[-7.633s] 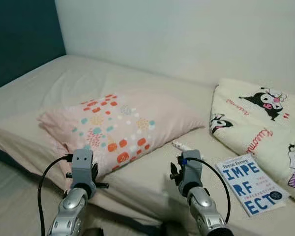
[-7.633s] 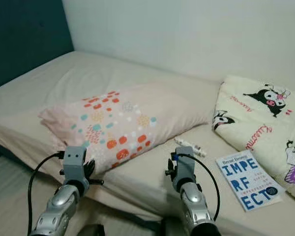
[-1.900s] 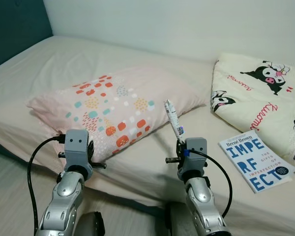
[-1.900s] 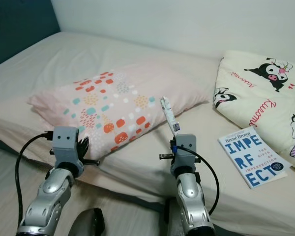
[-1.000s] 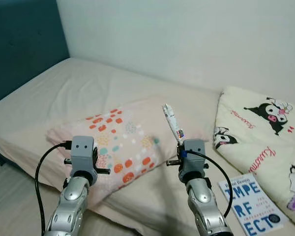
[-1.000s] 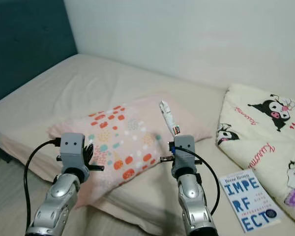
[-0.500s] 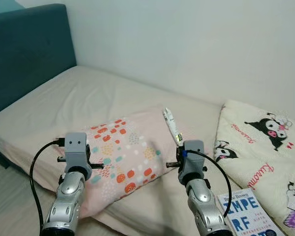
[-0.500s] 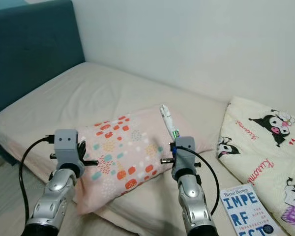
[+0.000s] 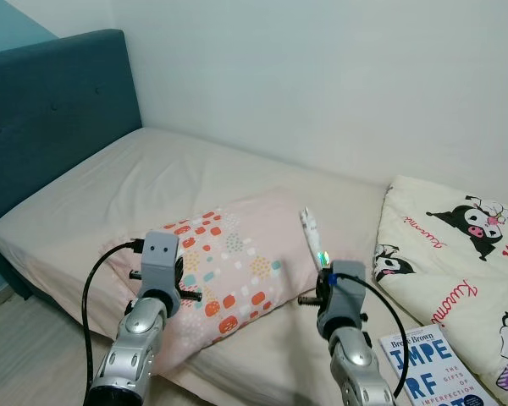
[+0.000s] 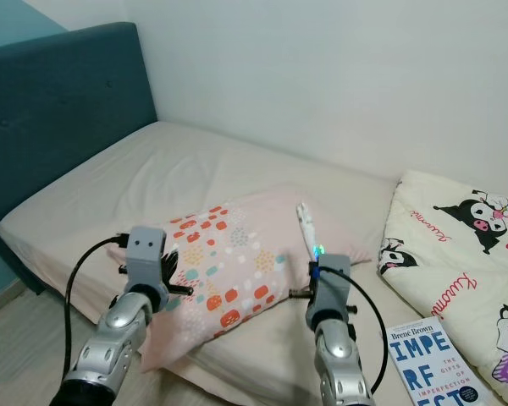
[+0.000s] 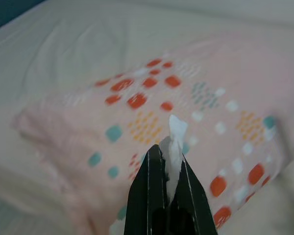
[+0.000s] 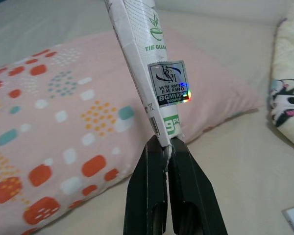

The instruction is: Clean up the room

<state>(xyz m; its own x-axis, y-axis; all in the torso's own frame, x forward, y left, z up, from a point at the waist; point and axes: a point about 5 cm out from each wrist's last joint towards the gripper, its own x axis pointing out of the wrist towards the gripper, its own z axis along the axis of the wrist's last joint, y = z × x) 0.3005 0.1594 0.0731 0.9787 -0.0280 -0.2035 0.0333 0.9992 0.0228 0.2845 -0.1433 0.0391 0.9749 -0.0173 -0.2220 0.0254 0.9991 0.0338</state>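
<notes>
Both arms reach forward over the near edge of the bed (image 9: 85, 190), forearms raised. The right pincer (image 12: 167, 147) is clamped on the lower end of a slim white packet (image 12: 147, 73) (green print, a foil sticker), held upright above the spotted pink pillow (image 9: 229, 262). The left pincer (image 11: 167, 156) pinches a small white scrap (image 11: 175, 142) over that pillow's near corner. A book (image 10: 432, 359) lies by the cartoon-print blanket (image 9: 457, 245).

left gripper (image 11: 167, 161) — raised, pinched, seemingly on something white | right gripper (image 12: 167, 147) — raised, clamped
</notes>
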